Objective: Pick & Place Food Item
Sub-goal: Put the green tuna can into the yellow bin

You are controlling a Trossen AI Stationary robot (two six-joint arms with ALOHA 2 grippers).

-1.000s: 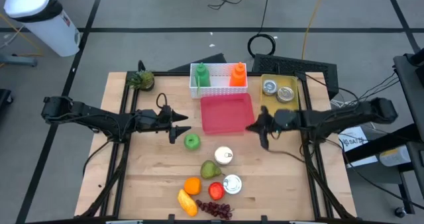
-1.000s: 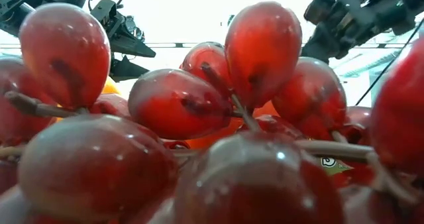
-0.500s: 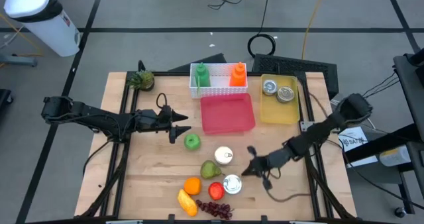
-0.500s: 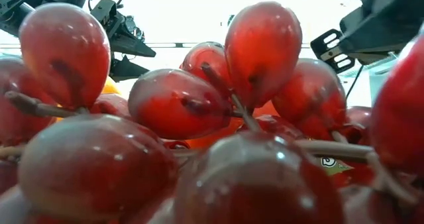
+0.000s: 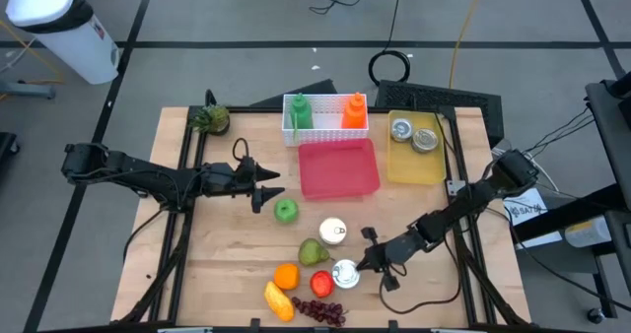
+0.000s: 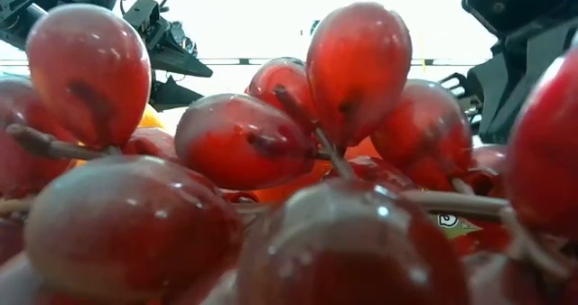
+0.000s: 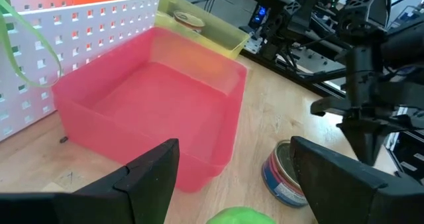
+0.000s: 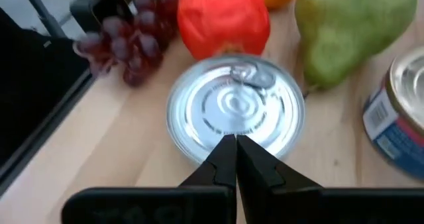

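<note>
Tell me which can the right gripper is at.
The silver-topped can by the tomato; the right gripper hovers beside it, shut. The blue-labelled can stands farther up.

Tin (image 5: 345, 273) right of tomato (image 5: 321, 283) (touching?), pear (image 5: 313, 251) behind, grapes (image 5: 323, 311) in front.

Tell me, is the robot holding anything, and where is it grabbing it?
Nothing is held. The right end effector is shut, empty, beside the silver can; the left end effector is open, empty.

pink tray (image 5: 338, 168), green apple (image 5: 286, 211), silver can (image 5: 345, 273)
</note>
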